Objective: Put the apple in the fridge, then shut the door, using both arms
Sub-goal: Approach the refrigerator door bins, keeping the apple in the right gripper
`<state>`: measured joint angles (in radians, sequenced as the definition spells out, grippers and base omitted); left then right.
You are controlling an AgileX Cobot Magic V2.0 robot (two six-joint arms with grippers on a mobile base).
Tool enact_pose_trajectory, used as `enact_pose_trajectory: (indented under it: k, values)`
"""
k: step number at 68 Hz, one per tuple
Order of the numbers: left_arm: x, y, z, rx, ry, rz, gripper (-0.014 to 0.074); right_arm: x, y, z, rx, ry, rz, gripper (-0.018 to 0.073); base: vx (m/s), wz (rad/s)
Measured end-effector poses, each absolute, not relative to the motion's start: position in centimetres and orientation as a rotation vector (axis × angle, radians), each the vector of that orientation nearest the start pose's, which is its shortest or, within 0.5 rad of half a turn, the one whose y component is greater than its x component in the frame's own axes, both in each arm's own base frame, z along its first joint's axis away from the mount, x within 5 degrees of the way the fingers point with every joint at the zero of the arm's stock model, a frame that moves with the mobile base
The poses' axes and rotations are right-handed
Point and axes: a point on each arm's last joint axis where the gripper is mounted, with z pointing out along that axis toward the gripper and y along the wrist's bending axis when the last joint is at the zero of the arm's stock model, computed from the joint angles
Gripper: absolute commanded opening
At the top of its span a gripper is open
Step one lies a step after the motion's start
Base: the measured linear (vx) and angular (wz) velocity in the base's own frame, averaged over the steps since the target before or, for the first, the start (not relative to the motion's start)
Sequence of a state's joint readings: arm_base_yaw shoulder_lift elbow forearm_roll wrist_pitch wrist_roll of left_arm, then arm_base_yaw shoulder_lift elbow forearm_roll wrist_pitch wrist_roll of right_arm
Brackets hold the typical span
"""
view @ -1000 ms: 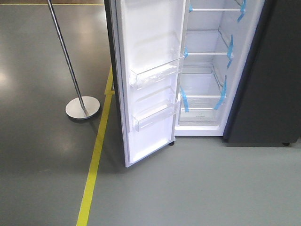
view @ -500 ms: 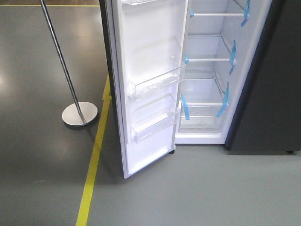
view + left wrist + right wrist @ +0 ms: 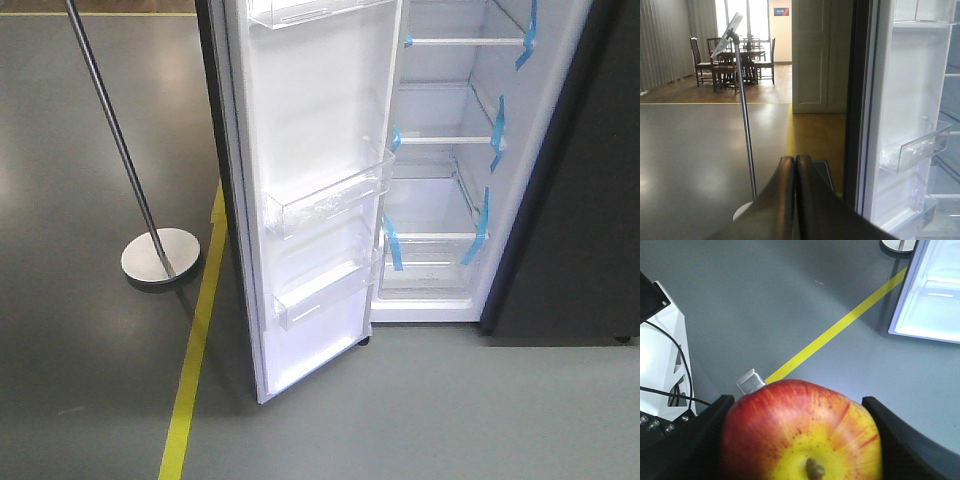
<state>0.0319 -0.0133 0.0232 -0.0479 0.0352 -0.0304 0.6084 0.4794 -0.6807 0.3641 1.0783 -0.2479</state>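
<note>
The front view showed the fridge point(image 3: 445, 110) with its door point(image 3: 310, 120) swung wide. Only the right wrist view showed the apple point(image 3: 790, 415), clamped by the right gripper point(image 3: 800, 440) above the floor point(image 3: 790, 300); the left gripper point(image 3: 794, 175) had its jaws pressed together.

Your apple point(image 3: 800, 435) fills the lower middle of the right wrist view. It is red on top and yellow around the stem, which faces the camera. The right gripper point(image 3: 800, 442) clamps it from both sides. In the front view, your fridge point(image 3: 435, 195) stands open at upper right, white-lined, with blue tape point(image 3: 497, 120) on its shelves point(image 3: 445, 140). Its door point(image 3: 310, 120) swings wide at centre, carrying clear bins point(image 3: 325, 200). At the bottom centre of the left wrist view, the left gripper point(image 3: 794, 162) has its fingers pressed together.
</note>
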Motion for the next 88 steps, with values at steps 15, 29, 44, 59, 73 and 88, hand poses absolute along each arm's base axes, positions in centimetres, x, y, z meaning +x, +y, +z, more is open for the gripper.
enact_pose_trajectory:
  k: [15,29,44,59,73,88]
  values:
    - [5.63,0.16,20.29,-0.083,1.527,-0.038,-0.0006,3.59,5.99,32.01,-0.942,2.18,0.637,0.0193,0.12,-0.02]
    - [5.63,0.16,20.29,-0.083,1.527,-0.038,-0.0006,3.59,5.99,32.01,-0.942,2.18,0.637,0.0193,0.13,0.01]
    - [5.63,0.16,20.29,-0.083,1.527,-0.038,-0.0006,3.58,5.99,32.0,-0.943,2.181,0.637,0.0193,0.14,0.03]
    - [5.63,0.16,20.29,-0.083,1.527,-0.038,-0.0006,3.57,5.98,31.99,-0.945,2.183,0.637,0.0193,0.12,0.03]
    - [5.63,0.16,20.29,-0.083,1.527,-0.038,-0.0006,3.57,5.98,31.99,-0.945,2.183,0.637,0.0193,0.11,0.02]
    - [5.63,0.16,20.29,-0.083,1.527,-0.038,-0.0006,3.57,5.98,31.99,-0.945,2.183,0.637,0.0193,0.1,0.01]
